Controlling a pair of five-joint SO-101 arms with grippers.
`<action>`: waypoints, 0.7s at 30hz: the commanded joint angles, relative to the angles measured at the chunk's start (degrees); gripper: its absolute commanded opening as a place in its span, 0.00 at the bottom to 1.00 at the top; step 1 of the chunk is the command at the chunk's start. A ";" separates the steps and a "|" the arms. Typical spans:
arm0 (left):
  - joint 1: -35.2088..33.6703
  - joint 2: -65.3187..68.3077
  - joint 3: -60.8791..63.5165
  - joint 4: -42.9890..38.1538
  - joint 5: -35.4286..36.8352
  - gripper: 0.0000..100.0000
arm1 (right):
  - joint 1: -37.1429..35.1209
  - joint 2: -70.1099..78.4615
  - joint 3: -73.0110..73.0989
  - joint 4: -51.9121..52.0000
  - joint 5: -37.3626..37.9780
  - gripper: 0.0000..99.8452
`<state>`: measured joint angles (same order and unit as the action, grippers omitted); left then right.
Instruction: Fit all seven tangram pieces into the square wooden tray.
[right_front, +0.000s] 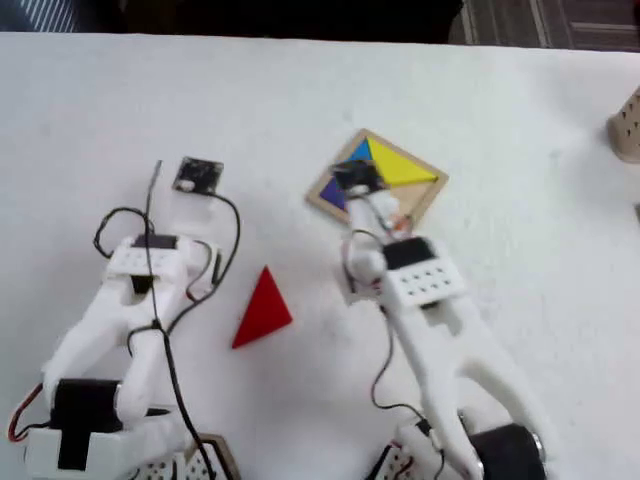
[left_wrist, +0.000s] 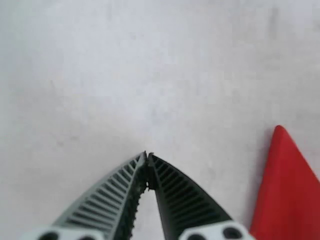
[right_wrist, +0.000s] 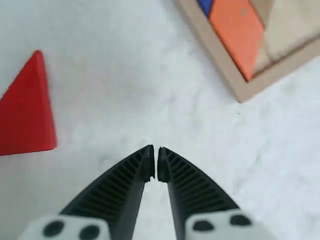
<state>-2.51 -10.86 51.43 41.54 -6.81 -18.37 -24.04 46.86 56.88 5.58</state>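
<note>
1. The red triangle piece (right_front: 263, 310) lies flat on the white surface (right_front: 520, 120), between the two arms and well apart from the wooden tray (right_front: 322, 197).
2. The tray sits turned like a diamond. It holds a yellow piece (right_front: 402, 166), a blue piece (right_front: 358, 152) and a purple piece (right_front: 335, 198). The right wrist view adds an orange piece (right_wrist: 237, 30) beside bare wood, so a gap looks unfilled.
3. The left pincer (left_wrist: 147, 157) is closed with its tips meeting and holds nothing; the triangle is just beside it.
4. The right pincer (right_wrist: 155, 152) is likewise closed and empty, over bare surface between the triangle and the tray's corner.
5. Handling, as a judgement: the triangle looks like a thin, stiff, light slab with smooth painted faces. It would probably skid if pushed, and it sits low, leaving little edge to catch.
6. The best hold seems to be across its mid-body, one finger on the long edge and the other on an opposite short edge.
7. In the high view its sharpest tip points away from the arm bases. Its longest edge runs roughly far-to-near on the left arm's side, and that edge is its long axis.
</note>
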 joint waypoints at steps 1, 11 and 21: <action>3.21 -6.20 1.41 -1.85 -2.90 0.03 | 6.90 -3.12 2.64 -2.86 0.26 0.02; 14.46 -30.64 14.07 2.99 4.31 0.19 | 13.41 -3.12 7.65 -9.71 4.04 0.02; 15.52 -23.78 9.14 11.08 11.25 0.25 | 13.23 -3.12 7.82 -10.95 4.13 0.02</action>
<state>11.47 -37.41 65.67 51.47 1.80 -5.45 -25.01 54.95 47.21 8.84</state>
